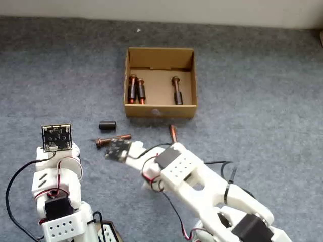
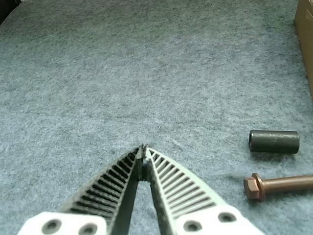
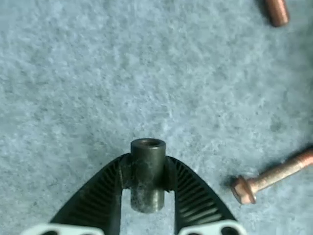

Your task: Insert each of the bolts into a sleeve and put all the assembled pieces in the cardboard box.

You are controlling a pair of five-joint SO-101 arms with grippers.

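Three assembled pieces [image 1: 177,91] are laid in the box [image 1: 159,112]; two bolts [image 1: 115,139] and one sleeve [image 1: 107,125] are left loose; another sleeve [image 3: 146,181] is pinched by the right end effector [image 3: 146,162], the left end effector [image 2: 143,152] pressed together.

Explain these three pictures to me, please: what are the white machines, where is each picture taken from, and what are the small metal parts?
The white machines are two small robot arms, the left arm and the right arm, side by side on a grey surface. One picture looks down from a fixed camera above. The other two come from cameras on the arms' wrists, each looking along its own gripper. The left gripper is shut and holds nothing. The right gripper is shut on a dark sleeve, which is a short tube. On the surface lie a second sleeve and two copper-coloured bolts. The cardboard box holds three assembled pieces, each a bolt pushed into a sleeve.
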